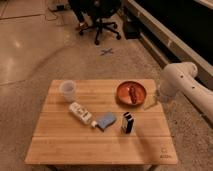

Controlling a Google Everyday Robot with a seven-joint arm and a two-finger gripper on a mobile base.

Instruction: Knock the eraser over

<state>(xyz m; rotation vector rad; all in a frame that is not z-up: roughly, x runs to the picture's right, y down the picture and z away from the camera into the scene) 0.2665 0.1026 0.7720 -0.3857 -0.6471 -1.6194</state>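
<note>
The eraser (127, 122), a small black block with a pale strip, stands upright on the wooden table (75, 145), right of centre. The white arm reaches in from the right. The gripper (152, 102) is at the table's right edge, just right of the orange plate and up and to the right of the eraser, well apart from it.
A white bottle (81, 113) lies left of the eraser with a flat blue-grey sponge (105, 120) beside it. A clear cup (67, 90) stands at the back left. An orange plate (124, 88) holds food. An office chair (97, 15) stands on the floor behind.
</note>
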